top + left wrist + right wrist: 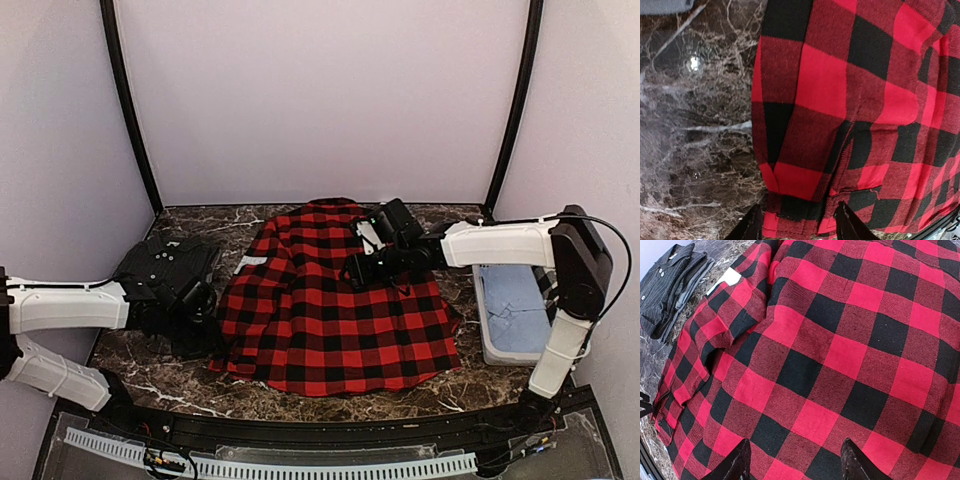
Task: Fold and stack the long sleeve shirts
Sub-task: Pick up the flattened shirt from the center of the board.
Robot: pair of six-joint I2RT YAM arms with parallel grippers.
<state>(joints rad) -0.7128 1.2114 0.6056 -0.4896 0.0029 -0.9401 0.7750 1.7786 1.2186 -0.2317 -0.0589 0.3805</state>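
top external: flannel (330, 320) spread at centre; charcoal shirt (165, 265) folded at its 9 o'clock, likely the stack base.
left wrist: left gripper (799, 212) straddles the flannel edge, probably for a fold; cannot tell if it pinches.
right wrist: right gripper (796, 445) wide, empty, over flannel body.

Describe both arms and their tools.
The left arm and right arm have rounded white shells with black joints. A thin black cable loops over the right arm's elbow. The left tool and right tool each have two black pointed fingers.
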